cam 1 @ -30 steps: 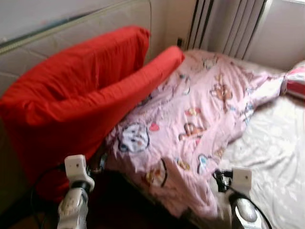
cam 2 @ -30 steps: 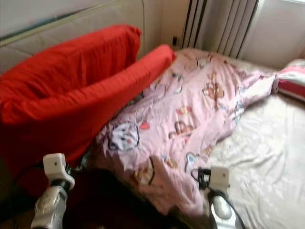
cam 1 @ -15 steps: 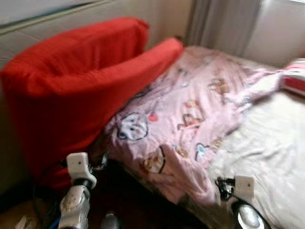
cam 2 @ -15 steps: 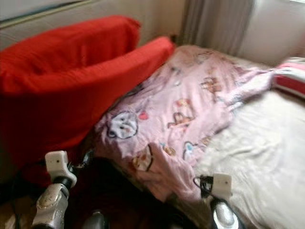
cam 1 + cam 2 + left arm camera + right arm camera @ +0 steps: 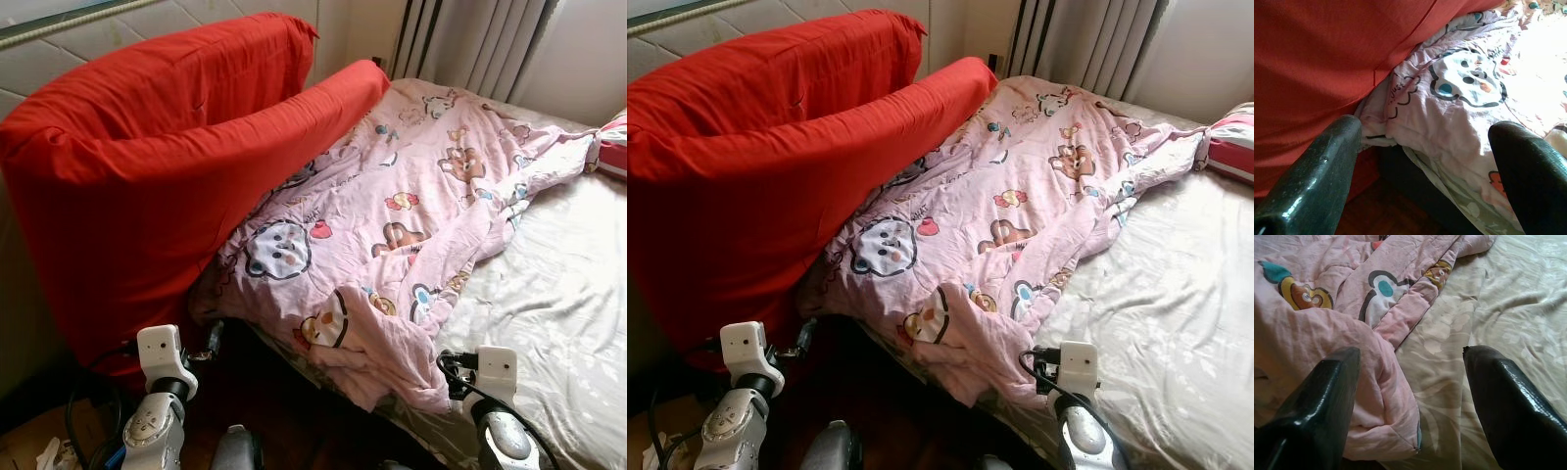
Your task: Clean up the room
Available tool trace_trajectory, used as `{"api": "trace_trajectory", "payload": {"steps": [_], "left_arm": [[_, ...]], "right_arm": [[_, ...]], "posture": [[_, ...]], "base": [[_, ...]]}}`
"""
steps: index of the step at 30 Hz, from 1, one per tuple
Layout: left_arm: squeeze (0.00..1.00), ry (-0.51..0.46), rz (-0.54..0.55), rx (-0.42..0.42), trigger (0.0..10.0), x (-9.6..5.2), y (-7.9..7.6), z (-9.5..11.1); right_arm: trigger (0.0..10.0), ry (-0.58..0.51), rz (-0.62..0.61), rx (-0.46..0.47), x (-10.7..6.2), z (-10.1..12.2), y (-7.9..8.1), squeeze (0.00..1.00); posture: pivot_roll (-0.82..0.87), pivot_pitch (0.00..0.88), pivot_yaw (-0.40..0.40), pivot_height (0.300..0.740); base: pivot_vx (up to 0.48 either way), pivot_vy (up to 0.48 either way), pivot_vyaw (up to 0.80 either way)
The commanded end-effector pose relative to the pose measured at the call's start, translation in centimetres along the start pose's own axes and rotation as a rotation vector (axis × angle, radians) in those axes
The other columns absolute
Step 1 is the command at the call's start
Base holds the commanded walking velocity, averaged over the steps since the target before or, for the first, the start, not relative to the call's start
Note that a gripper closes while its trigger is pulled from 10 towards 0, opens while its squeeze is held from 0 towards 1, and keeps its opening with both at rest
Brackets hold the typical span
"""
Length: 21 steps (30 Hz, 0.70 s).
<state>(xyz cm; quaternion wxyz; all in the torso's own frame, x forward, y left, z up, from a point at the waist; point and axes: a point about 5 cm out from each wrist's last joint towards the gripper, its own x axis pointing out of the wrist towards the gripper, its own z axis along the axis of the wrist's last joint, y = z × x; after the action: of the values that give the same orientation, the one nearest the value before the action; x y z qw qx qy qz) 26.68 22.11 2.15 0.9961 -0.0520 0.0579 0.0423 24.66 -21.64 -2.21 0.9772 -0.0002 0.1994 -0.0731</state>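
The pink cartoon-print quilt (image 5: 411, 215) lies rumpled across the bed, bunched toward the near edge, with 1 corner drooping over the side just ahead of the right gripper (image 5: 1410, 396). That gripper's 2 black fingers (image 5: 1312, 406) are spread wide with nothing between them; the quilt's folded hem sits right at the fingertips, on the left finger's side, and the pale patterned bedsheet (image 5: 1508, 313) runs out beyond the other finger. The left gripper (image 5: 1425, 166) is also spread open and empty, aimed at the spot where the quilt tucks under the big red cushion (image 5: 147, 166); the cushion is nearest its left finger and the quilt's bear print lies straight ahead of it.

From where I stand, the risk seems plain. If the right gripper closes here it may pinch the sheet along with the quilt and drag both askew. If the left one bites low it could catch the red cover instead, and pulling might topple the cushion, which leans on the headboard (image 5: 59, 59). The overhanging corner could also slide to the floor.

Farther from the right gripper, a red-and-white pillow (image 5: 612, 147) sits at the bed's far side, with curtains (image 5: 470, 44) behind. I see no bins or baskets, so nothing is held in any container.
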Motion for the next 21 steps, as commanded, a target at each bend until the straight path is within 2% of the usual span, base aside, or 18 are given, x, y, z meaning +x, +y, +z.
{"api": "trace_trajectory", "payload": {"steps": [1,2,21], "left_arm": [[0.0,0.013,-0.013,0.007,10.0,0.07,-0.07,-0.06],[0.0,0.013,-0.013,0.009,10.0,0.06,-0.06,-0.06],[0.0,0.011,-0.023,0.014,10.0,0.24,-0.11,0.2]], "right_arm": [[10.0,0.016,0.002,-0.004,-0.08,-0.27,0.04,0.0],[10.0,0.016,0.003,-0.01,-0.09,-0.28,0.05,0.0],[10.0,0.017,0.012,0.006,-0.3,-0.62,0.43,0.0]], "posture": [[-0.02,0.065,-0.046,0.636],[-0.02,0.067,-0.045,0.621],[-0.02,0.075,-0.037,0.621]], "base": [[0.0,0.0,0.0],[0.0,0.0,0.0],[0.0,0.0,0.0]]}}
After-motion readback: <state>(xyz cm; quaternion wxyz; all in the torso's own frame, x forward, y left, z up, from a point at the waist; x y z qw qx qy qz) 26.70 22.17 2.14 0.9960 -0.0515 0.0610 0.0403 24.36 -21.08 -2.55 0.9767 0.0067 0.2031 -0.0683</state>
